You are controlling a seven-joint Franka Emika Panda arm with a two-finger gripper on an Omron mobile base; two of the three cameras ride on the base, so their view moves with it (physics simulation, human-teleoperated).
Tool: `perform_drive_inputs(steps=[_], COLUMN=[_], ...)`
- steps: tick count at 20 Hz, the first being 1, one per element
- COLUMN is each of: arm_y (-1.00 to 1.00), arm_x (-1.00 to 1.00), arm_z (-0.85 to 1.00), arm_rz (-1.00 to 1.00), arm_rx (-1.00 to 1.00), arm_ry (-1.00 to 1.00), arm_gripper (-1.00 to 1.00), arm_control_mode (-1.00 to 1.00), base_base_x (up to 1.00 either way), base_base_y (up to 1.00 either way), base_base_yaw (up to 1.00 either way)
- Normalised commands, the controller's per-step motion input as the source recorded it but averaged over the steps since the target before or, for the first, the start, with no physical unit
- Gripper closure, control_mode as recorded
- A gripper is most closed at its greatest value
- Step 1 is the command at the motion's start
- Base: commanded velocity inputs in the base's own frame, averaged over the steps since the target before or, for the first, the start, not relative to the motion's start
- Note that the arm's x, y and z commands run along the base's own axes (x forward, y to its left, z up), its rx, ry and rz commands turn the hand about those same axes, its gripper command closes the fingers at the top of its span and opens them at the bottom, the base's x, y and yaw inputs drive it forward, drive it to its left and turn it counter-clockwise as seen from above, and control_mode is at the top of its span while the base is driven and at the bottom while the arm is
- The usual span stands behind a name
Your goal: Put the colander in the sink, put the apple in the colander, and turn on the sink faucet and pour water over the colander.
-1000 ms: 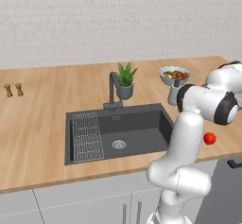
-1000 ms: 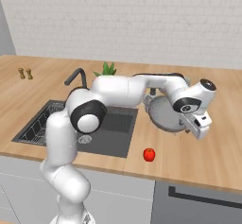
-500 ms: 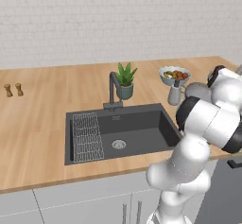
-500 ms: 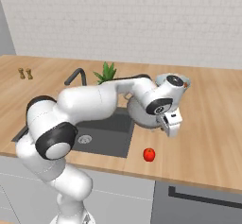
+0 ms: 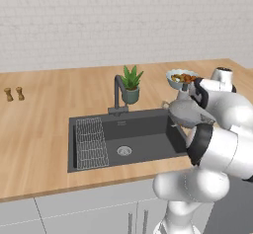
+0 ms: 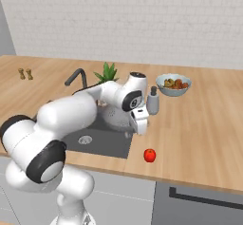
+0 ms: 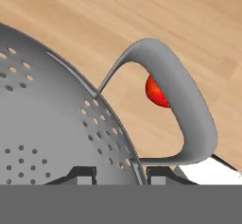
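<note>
Your hand view gives what the base cameras cannot: the claw (image 7: 116,173) is clamped on the rim of the colander (image 7: 56,133), 1 fingertip inside the wall and 1 outside, right beside a loop handle, and the apple (image 7: 157,91) shows red through that loop.

From the left base view, you see the colander (image 5: 187,112) held off the bench (image 5: 44,124), over the right edge of the sink (image 5: 126,139), its rounded underside turned toward that camera. The wire rack (image 5: 91,141) lies in the sink's left part, and the basin floor around the drain (image 5: 124,150) is open. The sink faucet (image 5: 117,95) stands at the back rim with a potted plant (image 5: 131,84) just beside it.

From the right base view, the apple (image 6: 150,155) sits on the bench near the front edge, right of the sink (image 6: 102,141) and apart from everything. A small grey bottle (image 6: 153,100) and the fruit bowl (image 6: 173,84) stand behind. The colander (image 6: 116,115) is mostly hidden by the arm there.
</note>
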Motion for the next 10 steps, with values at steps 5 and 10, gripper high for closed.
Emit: perform_drive_inputs(steps=[5, 10], arm_y=[0.63, 0.61], arm_x=[0.0, 0.24], arm_z=[0.0, 0.0], arm_rz=[0.0, 0.0], arm_rx=[0.01, 0.07], arm_ry=[0.32, 0.08], arm_gripper=[1.0, 1.0], arm_control_mode=[-1.0, -1.0], base_base_x=[0.0, 0.0], base_base_y=[0.0, 0.0], base_base_yaw=[0.0, 0.0])
